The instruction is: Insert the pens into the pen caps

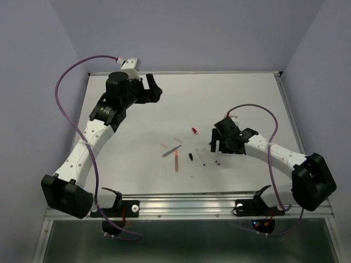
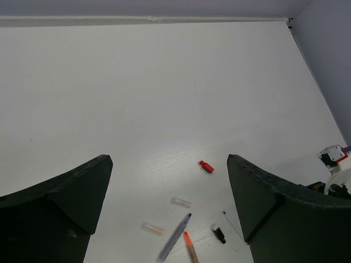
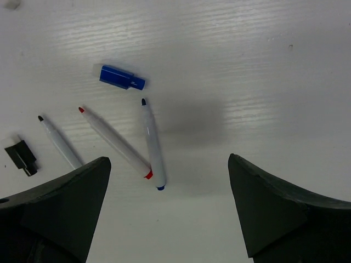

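**Open Pincers Over Light, Roll-Prone Pens**

In the right wrist view, the right gripper [image 3: 167, 161] hung with its two dark fingers spread wide and nothing between them. Just under that gap lay a blue-tipped pen [image 3: 152, 143]. Its rear end touched the rear end of a red-tipped pen [image 3: 113, 143], so the two formed a narrow V. A black-tipped pen [image 3: 59, 142] lay apart from them, with a black cap [image 3: 22, 157] beyond it. The blue cap [image 3: 122, 77] sat just past the blue tip without touching it.

This group lay mid-table, nearer the near edge than the far one and a little toward the right edge. A red cap [image 2: 206, 166], two pale caps [image 2: 181, 201], a grey pen [image 2: 174, 237] and an orange pen [image 2: 190, 246] lay toward the left.

The left gripper [image 2: 169, 160] was also spread wide and empty, and was raised near the far-left corner.

The pens looked light, stiff and smooth, so they would probably roll. A grip across the mid-barrel seemed safest, away from the crowded rear ends. The stubby caps would likely skid or tip under a push, so they would need a firm pinch.

The table [image 1: 247, 98] showed bare surface toward its right and far edges, with a low rim along the far edge.
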Motion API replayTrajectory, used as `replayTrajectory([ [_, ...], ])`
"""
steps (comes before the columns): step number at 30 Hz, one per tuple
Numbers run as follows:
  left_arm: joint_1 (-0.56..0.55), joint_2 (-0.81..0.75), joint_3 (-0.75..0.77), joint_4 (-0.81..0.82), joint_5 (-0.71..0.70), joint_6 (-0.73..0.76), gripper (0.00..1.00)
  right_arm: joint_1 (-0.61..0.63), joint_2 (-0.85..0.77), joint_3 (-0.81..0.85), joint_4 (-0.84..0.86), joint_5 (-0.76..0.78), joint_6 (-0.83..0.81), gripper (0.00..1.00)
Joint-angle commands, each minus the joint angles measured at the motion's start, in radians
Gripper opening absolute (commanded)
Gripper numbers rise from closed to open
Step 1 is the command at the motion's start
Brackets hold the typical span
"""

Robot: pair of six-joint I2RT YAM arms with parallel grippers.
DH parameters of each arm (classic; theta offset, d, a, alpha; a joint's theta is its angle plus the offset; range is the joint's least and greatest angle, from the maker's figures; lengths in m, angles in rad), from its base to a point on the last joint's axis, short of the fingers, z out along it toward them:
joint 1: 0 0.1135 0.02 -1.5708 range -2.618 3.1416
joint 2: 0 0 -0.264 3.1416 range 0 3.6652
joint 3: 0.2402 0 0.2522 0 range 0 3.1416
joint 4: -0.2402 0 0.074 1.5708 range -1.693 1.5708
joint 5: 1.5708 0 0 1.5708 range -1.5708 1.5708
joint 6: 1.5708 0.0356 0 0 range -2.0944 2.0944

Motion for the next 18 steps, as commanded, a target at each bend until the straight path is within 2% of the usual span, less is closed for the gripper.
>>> replayTrajectory([
  [1,-0.018,-0.008,0.010,0.027,-0.030,0.011,0.99,0.004,0.010,-0.035,0.085,0.078,0.063,0.91],
  [2,-0.024,-0.005,0.008,0.027,-0.042,0.008,0.99,0.004,0.013,-0.043,0.100,0.072,0.060,0.82],
  [3,-0.027,-0.003,0.007,0.027,-0.045,0.005,0.99,0.004,0.016,-0.050,0.117,0.064,0.060,0.79],
  [12,-0.046,0.027,0.008,0.024,-0.034,-0.013,0.99,0.004,0.117,-0.070,0.211,0.022,0.032,0.65],
  [18,-0.053,0.047,0.014,0.021,-0.030,-0.024,0.99,0.004,0.146,-0.086,0.214,-0.004,0.034,0.49],
])
